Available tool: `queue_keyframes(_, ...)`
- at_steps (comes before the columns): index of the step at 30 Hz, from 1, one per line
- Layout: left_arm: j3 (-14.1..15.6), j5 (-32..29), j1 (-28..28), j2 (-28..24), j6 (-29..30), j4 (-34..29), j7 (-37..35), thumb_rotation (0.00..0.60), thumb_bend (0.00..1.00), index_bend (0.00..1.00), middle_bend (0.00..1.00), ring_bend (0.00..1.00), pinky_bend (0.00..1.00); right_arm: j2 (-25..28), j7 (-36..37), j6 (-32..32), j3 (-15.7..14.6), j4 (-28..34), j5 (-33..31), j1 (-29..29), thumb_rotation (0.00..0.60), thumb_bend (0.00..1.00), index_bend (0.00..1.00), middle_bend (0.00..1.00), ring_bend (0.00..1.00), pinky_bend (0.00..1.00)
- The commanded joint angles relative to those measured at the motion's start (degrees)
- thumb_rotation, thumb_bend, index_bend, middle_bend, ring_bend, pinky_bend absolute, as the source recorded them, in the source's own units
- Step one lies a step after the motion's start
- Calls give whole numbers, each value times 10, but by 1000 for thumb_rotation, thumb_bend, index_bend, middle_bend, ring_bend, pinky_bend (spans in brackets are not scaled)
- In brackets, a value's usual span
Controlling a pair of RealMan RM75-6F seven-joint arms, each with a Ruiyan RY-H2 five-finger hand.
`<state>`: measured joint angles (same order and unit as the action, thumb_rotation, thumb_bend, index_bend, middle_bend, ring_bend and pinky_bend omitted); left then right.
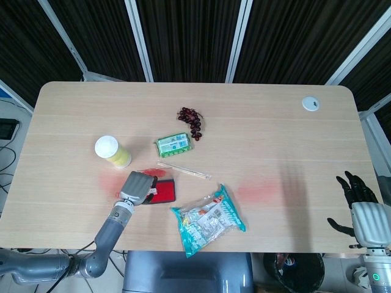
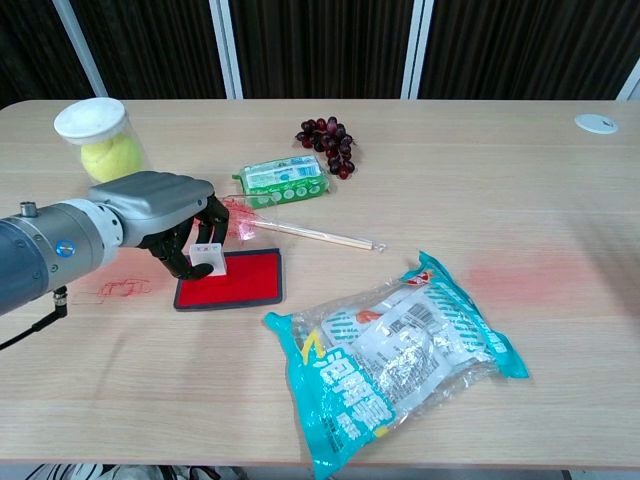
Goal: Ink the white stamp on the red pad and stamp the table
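My left hand (image 2: 165, 215) grips the white stamp (image 2: 208, 259) and holds it down on the near-left part of the red pad (image 2: 242, 281). From the head view, the same left hand (image 1: 137, 187) covers the left end of the red pad (image 1: 165, 191), and the stamp is mostly hidden under it. A faint red stamp mark (image 2: 122, 289) lies on the table left of the pad. My right hand (image 1: 362, 210) hangs open over the table's near-right corner, holding nothing.
A jar with a yellow ball (image 2: 100, 135) stands behind my left hand. A green packet (image 2: 283, 178), grapes (image 2: 327, 135) and a thin stick (image 2: 320, 236) lie beyond the pad. A teal snack bag (image 2: 395, 350) lies to its right. A red smear (image 2: 525, 270) marks the table.
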<state>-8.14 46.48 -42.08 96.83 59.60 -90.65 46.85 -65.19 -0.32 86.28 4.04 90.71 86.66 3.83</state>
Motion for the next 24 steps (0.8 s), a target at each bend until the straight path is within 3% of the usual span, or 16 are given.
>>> queue_keyframes(1,4,-8,-3,4,1,7,6,600,467,700,684,529,612,0,0,0,0,0,0,0,600,175,129,0,0,190)
queue_keyframes(15,-12,-3,-13,-24,16,-31,-10,600,467,701,684,529,612,-2,1,3,1,-1,1,-1,600,175,130,0,0,190)
queue_keyframes(24,3,-17,-17,-24,13,-23,-9,600,467,699,683,529,612,-2,2,3,0,-1,1,-1,600,176,131,0,0,190)
